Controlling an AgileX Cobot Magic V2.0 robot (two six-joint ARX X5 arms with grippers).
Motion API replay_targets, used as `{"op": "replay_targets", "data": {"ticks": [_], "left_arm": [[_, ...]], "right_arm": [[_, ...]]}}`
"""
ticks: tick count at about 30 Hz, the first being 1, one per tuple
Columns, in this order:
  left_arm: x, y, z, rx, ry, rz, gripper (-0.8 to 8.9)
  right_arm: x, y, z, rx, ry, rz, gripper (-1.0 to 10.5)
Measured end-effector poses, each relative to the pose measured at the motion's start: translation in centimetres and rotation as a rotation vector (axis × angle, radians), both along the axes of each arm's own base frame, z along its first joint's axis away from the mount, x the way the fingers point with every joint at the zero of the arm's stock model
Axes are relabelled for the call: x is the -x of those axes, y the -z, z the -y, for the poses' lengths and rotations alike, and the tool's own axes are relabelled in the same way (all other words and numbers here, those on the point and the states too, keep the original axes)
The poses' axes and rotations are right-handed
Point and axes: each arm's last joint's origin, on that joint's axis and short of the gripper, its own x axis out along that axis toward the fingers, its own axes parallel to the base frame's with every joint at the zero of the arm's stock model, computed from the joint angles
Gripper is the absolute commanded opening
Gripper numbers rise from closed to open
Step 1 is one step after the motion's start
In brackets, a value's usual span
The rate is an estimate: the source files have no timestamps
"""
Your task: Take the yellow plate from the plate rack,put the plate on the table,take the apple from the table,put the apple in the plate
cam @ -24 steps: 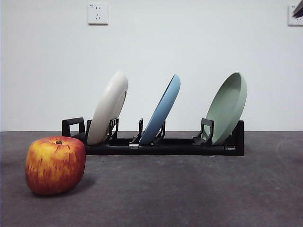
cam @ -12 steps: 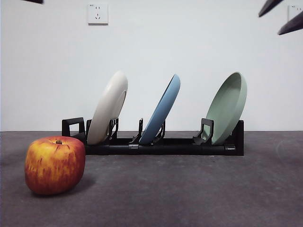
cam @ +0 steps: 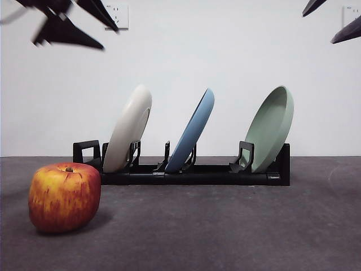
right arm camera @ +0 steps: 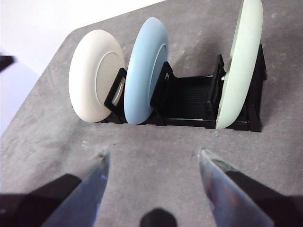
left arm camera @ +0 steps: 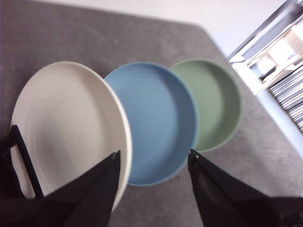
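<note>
Step one: left pincer hovering wide open, empty, above yellow plate in plate rack; you are needing descent onto rim. Right pincer waiting, open, empty.

The left gripper has two matte black jaws, broad at the base and tapering to slim tips, each with a small pale fleck at its inner tip. In the front view they show as thin, pointed dark blades, slightly blurred. The right gripper has the same wedge form, but its inner faces gleam glossy grey-blue against black outer bodies. A rounded black part sits between the bases. No cables, screws or markings are visible.
</note>
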Motion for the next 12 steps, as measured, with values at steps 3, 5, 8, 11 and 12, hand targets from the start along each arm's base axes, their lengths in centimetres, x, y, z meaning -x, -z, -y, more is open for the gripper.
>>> {"op": "replay_targets", "data": {"ticks": [3,5,8,11,12], "left_arm": [[-2.1,1.3,1.4,-0.035,-0.012,-0.036,2.43],[-3.2,2.1,2.1,-0.05,-0.011,-0.055,2.43],[-4.3,3.5,3.1,-0.065,0.0,-0.083,2.43],[-5.0,4.8,3.9,-0.096,-0.014,-0.102,2.43],[-5.2,5.3,4.1,-0.114,-0.023,-0.107,2.43]], "right_arm": [[0.0,0.0,0.0,0.0,0.0,0.0,3.2],[0.0,0.0,0.0,0.0,0.0,0.0,3.2],[0.0,0.0,0.0,0.0,0.0,0.0,3.2],[0.0,0.0,0.0,0.0,0.0,0.0,3.2],[0.0,0.0,0.0,0.0,0.0,0.0,3.2]]}}
